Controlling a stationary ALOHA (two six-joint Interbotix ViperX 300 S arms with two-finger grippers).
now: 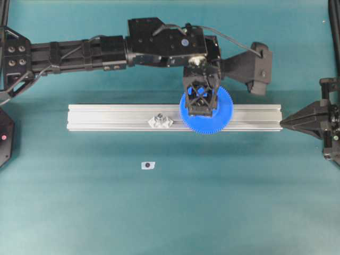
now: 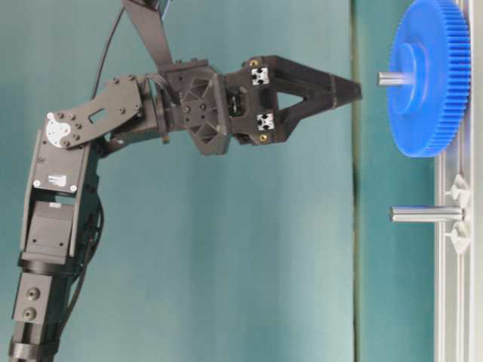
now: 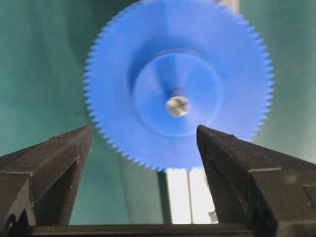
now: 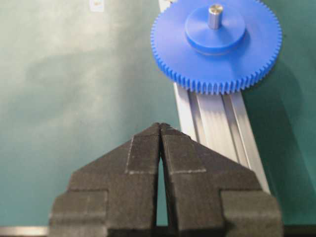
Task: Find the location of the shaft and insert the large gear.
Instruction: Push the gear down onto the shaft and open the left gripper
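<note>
The large blue gear lies flat on the silver rail, seated on the shaft, whose silvery tip pokes up through the hub. It also shows in the table-level view and the right wrist view. My left gripper is open and empty right above the gear, its fingers spread to either side. A small gap separates its tips from the shaft's end. My right gripper is shut and empty, resting at the rail's right end.
A second silvery pin with translucent pieces stands on the rail left of the gear, also in the table-level view. A small white piece with a dark hole lies on the green table in front of the rail.
</note>
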